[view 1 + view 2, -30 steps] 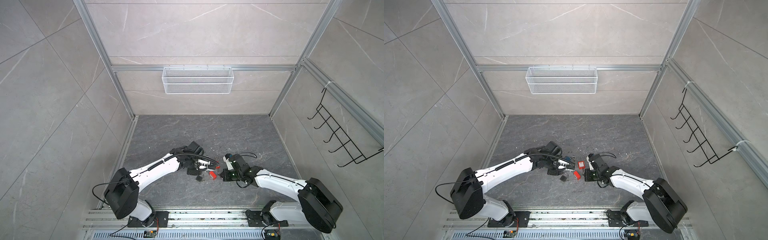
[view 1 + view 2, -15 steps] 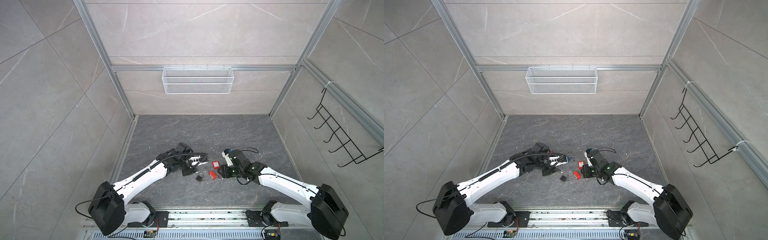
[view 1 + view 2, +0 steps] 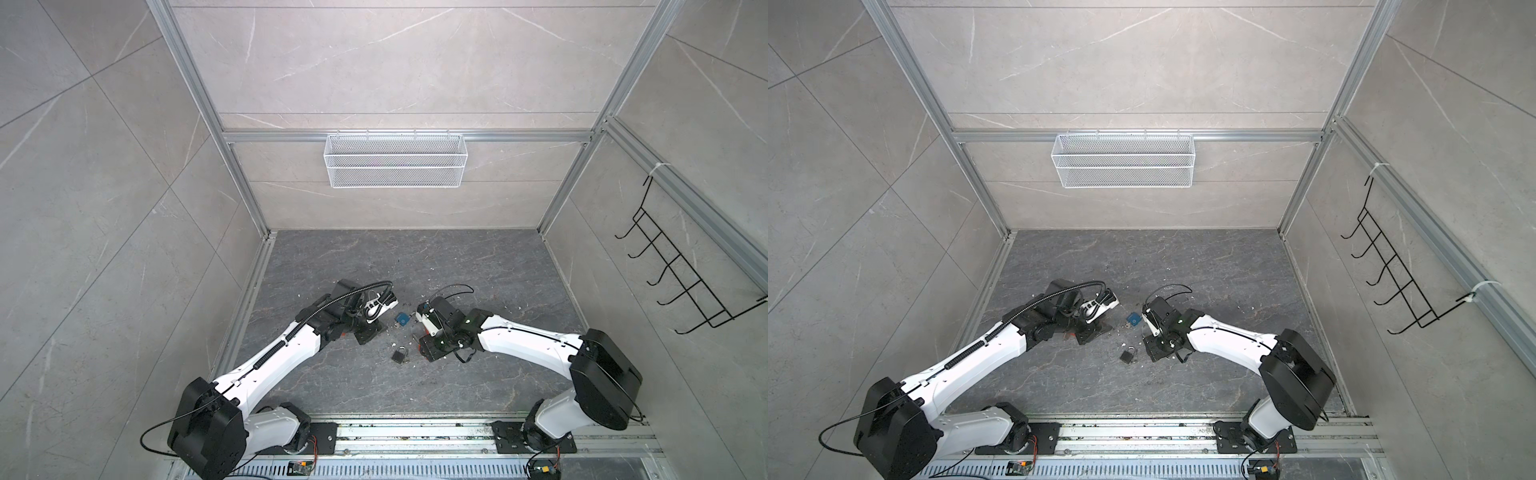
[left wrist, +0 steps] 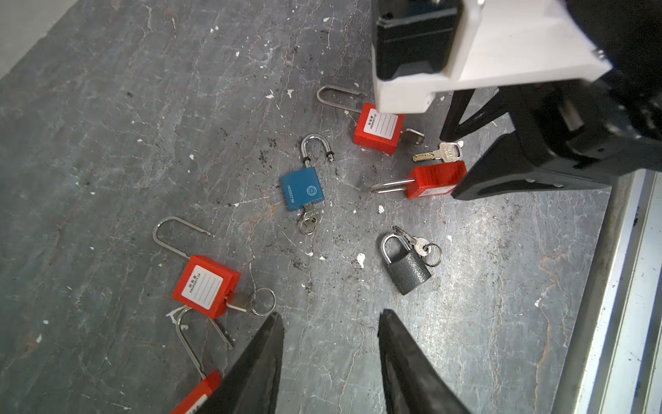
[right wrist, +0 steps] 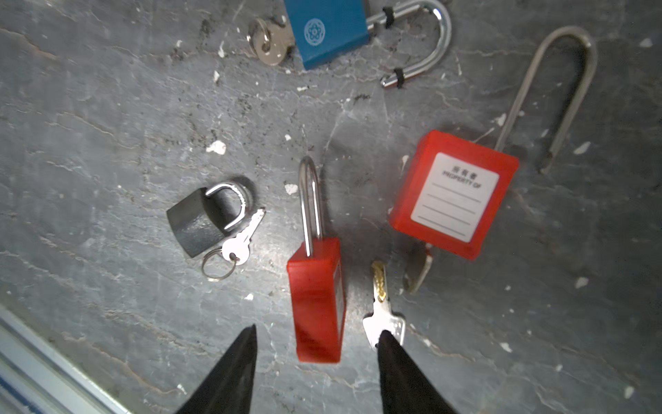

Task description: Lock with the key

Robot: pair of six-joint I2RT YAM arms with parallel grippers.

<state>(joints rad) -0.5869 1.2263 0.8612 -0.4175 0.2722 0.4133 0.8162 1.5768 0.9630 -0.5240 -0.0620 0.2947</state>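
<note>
1. The right gripper (image 5: 318, 331) is holding its jaws apart and gripping nothing, with one finger on each side of the narrow red padlock (image 5: 317, 297).
2. That padlock is lying on its edge on the grey worktop (image 5: 107, 107), with its shackle pointing away from the gripper.
3. The loose key (image 5: 381, 312) is lying just beside the padlock. One fingertip is overlapping its head, though whether they are touching cannot be told.
4. The left gripper (image 4: 329, 315) is likewise standing open and empty, hovering near the grey padlock (image 4: 408, 267).
5. The blue padlock (image 4: 302, 188) is lying with its shackle sprung open and a key in its base.
6. A labelled red padlock (image 5: 453, 195) is lying flat beside the loose key, its long shackle open.
</note>
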